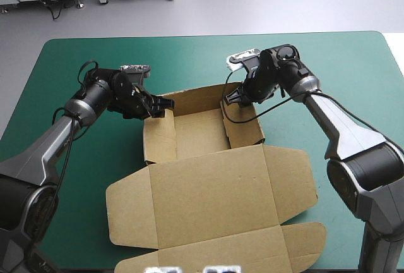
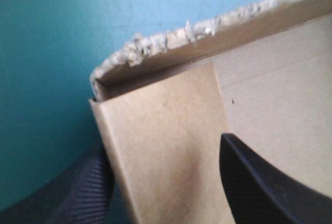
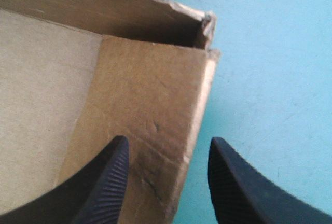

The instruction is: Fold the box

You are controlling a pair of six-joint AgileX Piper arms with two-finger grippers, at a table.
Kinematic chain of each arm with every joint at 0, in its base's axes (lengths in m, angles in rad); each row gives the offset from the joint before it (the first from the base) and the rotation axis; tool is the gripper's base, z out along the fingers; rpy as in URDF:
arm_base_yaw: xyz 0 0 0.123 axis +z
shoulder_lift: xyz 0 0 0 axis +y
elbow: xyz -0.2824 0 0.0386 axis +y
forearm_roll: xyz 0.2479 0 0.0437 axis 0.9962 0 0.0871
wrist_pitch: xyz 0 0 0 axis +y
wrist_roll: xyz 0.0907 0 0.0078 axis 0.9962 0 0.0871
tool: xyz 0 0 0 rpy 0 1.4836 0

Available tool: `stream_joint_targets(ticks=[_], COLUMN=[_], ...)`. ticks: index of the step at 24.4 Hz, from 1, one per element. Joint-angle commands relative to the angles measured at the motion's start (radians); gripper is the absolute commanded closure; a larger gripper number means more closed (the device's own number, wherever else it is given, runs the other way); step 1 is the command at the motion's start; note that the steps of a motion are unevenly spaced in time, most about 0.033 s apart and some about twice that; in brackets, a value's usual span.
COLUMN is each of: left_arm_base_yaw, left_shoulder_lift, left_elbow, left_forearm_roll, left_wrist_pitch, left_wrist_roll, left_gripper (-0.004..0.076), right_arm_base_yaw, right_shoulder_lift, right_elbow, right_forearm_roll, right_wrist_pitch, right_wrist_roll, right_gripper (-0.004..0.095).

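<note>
Brown cardboard box (image 1: 199,135), teal-green counter (image 1: 76,64) centre | tray walls raised; lid (image 1: 214,188) flat toward 6 o'clock, side tucks seemingly unfinished | left claw (image 1: 164,103) spread astride 9 o'clock wall | right claw (image 1: 229,98) spread astride 3 o'clock wall

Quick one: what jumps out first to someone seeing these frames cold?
The brown cardboard box dominates mid-table on the teal-green cover: a tray with walls raised at its far end, the wide lid panel lying flat toward the near edge. Each black-finned claw sits at a far corner of that tray, the left claw straddling the left wall, the right claw straddling the right wall, both open.
</note>
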Motion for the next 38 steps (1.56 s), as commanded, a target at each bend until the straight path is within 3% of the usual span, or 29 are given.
stream_joint_targets(ticks=[1, 5, 10, 18, 24, 27, 30, 35, 38], left_arm_base_yaw=[-0.004, -0.004, -0.004, -0.004, -0.004, -0.004, -0.004, -0.004, -0.004], left_shoulder_lift=[-0.046, -0.046, -0.046, -0.186, -0.495, -0.745, -0.900, -1.293, -1.430], left_elbow=[-0.133, -0.275, -0.435, -0.522, -0.501, -0.360, -0.232, 0.125, 0.284], left_forearm_roll=[-0.005, 0.009, 0.060, 0.022, 0.044, 0.091, 0.165, 0.293, 0.276], left_wrist_pitch=[0.037, 0.146, 0.358, 0.360, 0.360, 0.360, 0.355, 0.285, 0.341], left_wrist_roll=[-0.011, -0.011, -0.011, -0.003, 0.116, 0.224, 0.224, 0.224, 0.224], left_gripper=[0.0289, 0.0289, 0.0291, 0.0360, 0.0502, 0.0525, 0.0525, 0.0525, 0.0537], right_arm_base_yaw=[-0.001, -0.001, -0.001, -0.001, -0.001, -0.003, -0.003, -0.003, -0.003], right_shoulder_lift=[-0.077, -0.082, -0.084, -0.134, -0.157, -0.157, -0.157, -0.157, -0.147], right_elbow=[-0.072, -0.148, -0.242, -0.294, -0.286, -0.222, -0.177, -0.079, -0.036], right_forearm_roll=[-0.003, -0.003, -0.003, -0.003, 0.019, 0.018, 0.014, -0.039, -0.048], right_wrist_pitch=[-0.006, 0.043, 0.133, 0.164, 0.164, 0.164, 0.164, 0.164, 0.160], right_wrist_roll=[-0.012, -0.010, -0.008, 0.037, 0.061, 0.042, 0.042, 0.042, 0.042], right_gripper=[0.0458, 0.0458, 0.0458, 0.0458, 0.0458, 0.0458, 0.0458, 0.0458, 0.0458])
